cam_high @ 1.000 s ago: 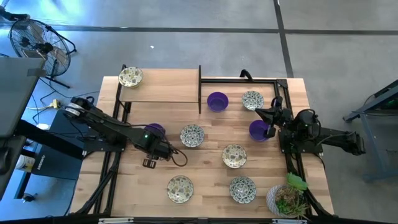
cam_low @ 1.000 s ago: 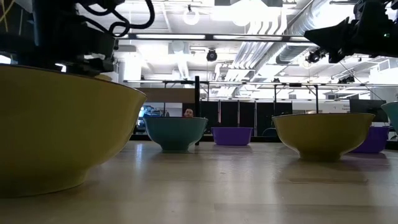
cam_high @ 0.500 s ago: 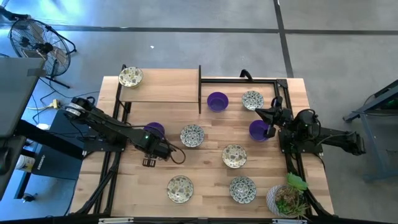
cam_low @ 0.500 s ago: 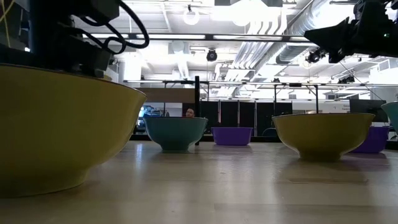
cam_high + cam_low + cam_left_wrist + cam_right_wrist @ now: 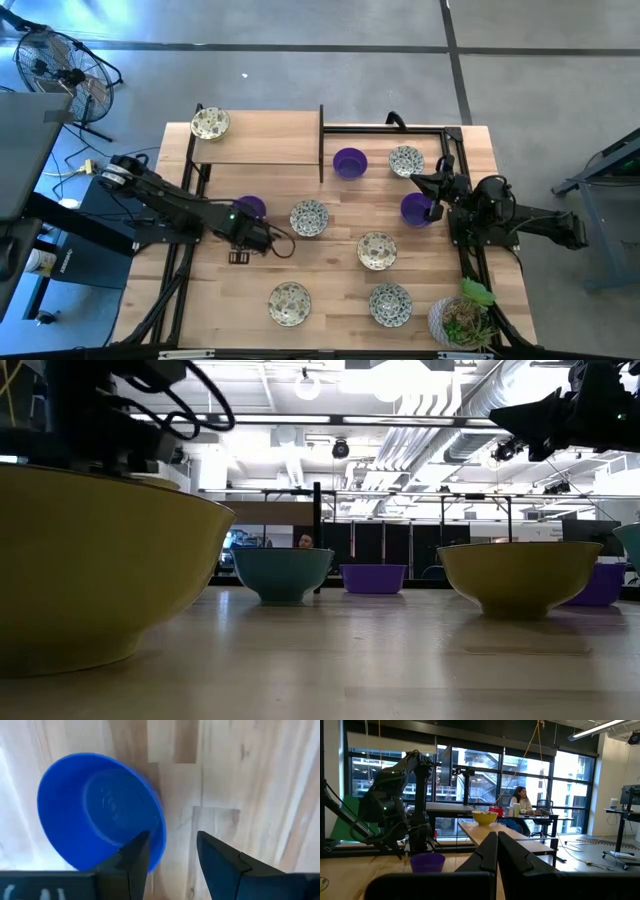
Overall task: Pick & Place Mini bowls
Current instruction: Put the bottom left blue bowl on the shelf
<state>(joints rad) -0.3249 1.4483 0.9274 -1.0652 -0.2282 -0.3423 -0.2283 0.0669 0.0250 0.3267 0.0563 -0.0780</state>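
Several mini bowls sit on the wooden table (image 5: pixel 270 150): purple ones (image 5: pixel 350 162) (image 5: pixel 415 210) and floral ones (image 5: pixel 309 217) (image 5: pixel 376 250) (image 5: pixel 288 303). My left gripper (image 5: pixel 240 256) (image 5: pixel 172 852) hangs open at a third purple bowl (image 5: pixel 251 206) (image 5: pixel 95 810) on the left side. One finger (image 5: pixel 134 857) stands over that bowl's rim and the other over bare wood. Touch cannot be told. My right gripper (image 5: pixel 416 179) (image 5: pixel 497 851) is shut and empty, raised beside the right purple bowl, pointing across the table.
A white pot with a green plant (image 5: pixel 462 320) stands at the front right corner. A black post (image 5: pixel 321 140) and frame rail (image 5: pixel 400 127) cross the table's back. One floral bowl (image 5: pixel 210 123) sits at the back left. A person (image 5: pixel 520 802) sits far off.
My left gripper has shifted slightly toward the table's back, closer over the purple bowl. The right arm and all bowls have stayed put.
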